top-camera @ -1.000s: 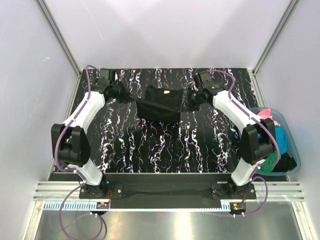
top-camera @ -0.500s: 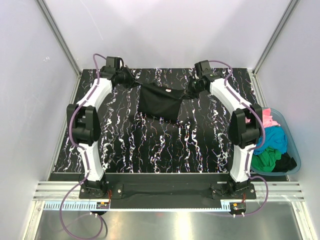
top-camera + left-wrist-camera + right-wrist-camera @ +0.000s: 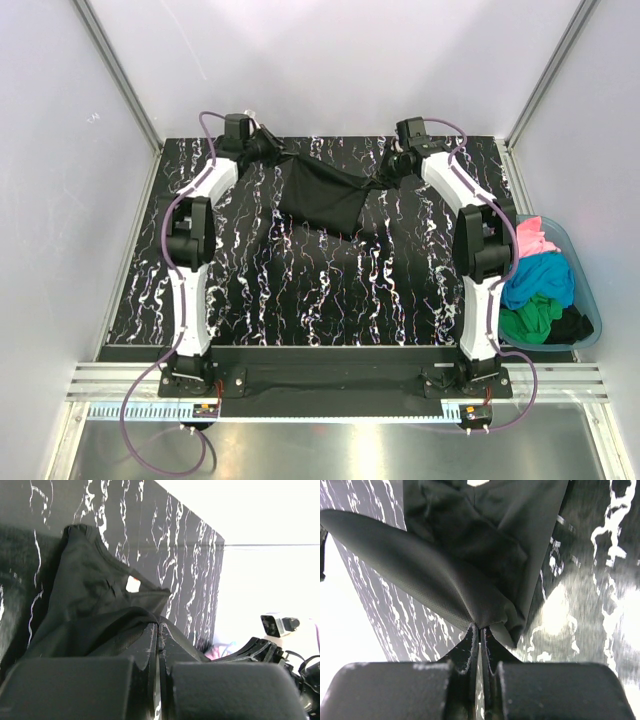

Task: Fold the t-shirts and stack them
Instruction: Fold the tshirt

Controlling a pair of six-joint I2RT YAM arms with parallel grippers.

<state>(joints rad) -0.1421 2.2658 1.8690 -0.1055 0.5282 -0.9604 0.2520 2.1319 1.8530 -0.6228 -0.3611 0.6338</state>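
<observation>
Left gripper (image 3: pixel 268 147) and right gripper (image 3: pixel 386 172) stretch the black shirt (image 3: pixel 320 196).
Each is clamped on a shirt edge, likely to spread it flat for folding; it spans between them over the worktop (image 3: pixel 300 290), well left of the tub (image 3: pixel 590 285). Bunched cloth hides sleeves and hem.

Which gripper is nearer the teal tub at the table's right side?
Right. The right gripper, shut on the black t-shirt, sits at the far edge, diagonally left of the tub. The left gripper holds the shirt's other end, farther across the table.
</observation>
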